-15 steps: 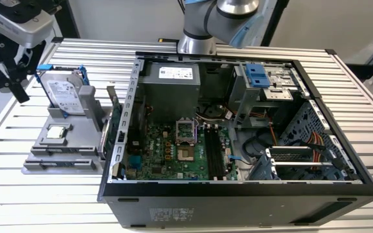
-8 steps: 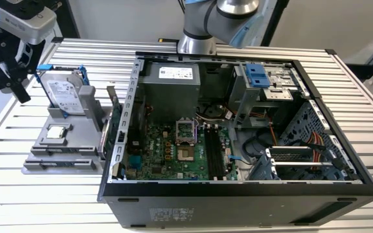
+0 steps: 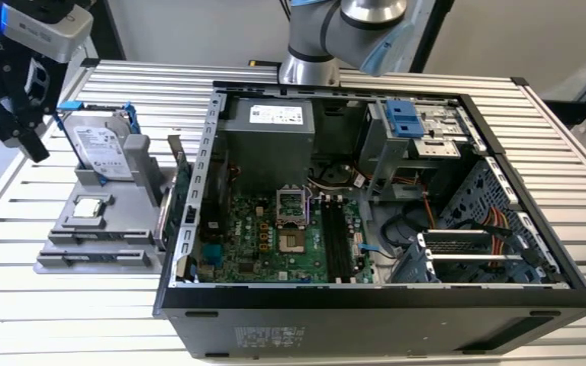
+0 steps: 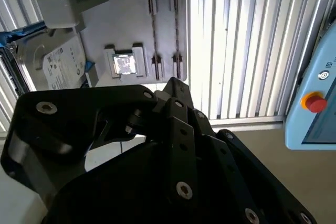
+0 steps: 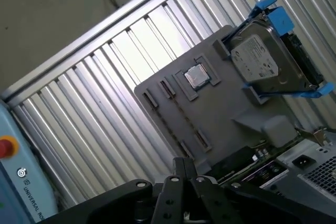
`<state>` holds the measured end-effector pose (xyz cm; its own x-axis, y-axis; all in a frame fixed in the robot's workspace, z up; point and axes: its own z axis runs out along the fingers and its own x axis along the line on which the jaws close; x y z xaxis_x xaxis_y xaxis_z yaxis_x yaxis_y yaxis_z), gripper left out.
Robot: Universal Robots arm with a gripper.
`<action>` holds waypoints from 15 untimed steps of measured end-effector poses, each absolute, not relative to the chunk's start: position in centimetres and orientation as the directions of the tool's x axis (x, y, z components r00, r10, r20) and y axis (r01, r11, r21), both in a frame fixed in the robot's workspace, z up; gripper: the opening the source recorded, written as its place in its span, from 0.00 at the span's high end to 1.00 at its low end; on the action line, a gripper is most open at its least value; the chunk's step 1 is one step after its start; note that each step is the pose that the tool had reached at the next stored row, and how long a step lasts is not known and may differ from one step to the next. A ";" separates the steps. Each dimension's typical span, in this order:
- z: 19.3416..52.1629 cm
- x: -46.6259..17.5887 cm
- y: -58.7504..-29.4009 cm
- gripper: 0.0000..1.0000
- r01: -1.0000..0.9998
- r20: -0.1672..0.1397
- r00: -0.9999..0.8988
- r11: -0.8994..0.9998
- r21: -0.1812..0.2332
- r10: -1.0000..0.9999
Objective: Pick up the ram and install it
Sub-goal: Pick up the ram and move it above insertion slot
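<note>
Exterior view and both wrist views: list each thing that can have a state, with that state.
Computer case: open, side panel off.
Hard drive: upright in the gray tray, in a blue frame.
CPU chip: lying flat in a tray recess.
Tray's two narrow slots: each holding a RAM stick on edge.
Motherboard memory slots: look empty.
Hand: shut, holding nothing.

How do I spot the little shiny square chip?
Find the open computer case; on the exterior view's left of it sits a grey tray. The chip lies flat in a square pocket there. It is small and silver, unlike the bigger, blue-framed hard drive standing beside it.
</note>
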<state>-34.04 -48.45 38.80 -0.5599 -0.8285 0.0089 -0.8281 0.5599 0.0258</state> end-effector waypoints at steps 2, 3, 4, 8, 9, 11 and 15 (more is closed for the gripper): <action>38.8 -34.0 -48.4 1.00 -0.848 0.008 -0.529 0.529 0.025 -0.848; 38.8 -34.0 -48.4 1.00 -0.858 0.008 -0.514 0.514 0.025 -0.858; 38.8 -34.0 -48.4 1.00 -0.866 0.008 -0.499 0.499 0.025 -0.866; 38.8 -34.0 -48.4 1.00 -0.896 0.008 -0.444 0.444 0.024 -0.896; 38.8 -34.0 -48.4 1.00 -0.904 0.008 -0.428 0.428 0.023 -0.904; 38.8 -34.0 -48.4 1.00 -0.917 0.007 -0.398 0.398 0.022 -0.917; 38.8 -34.0 -48.4 1.00 -0.941 0.006 -0.337 0.337 0.021 -0.941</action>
<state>-34.04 -48.44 38.81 -0.3374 -0.9413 0.0065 -0.9411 0.3375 0.0212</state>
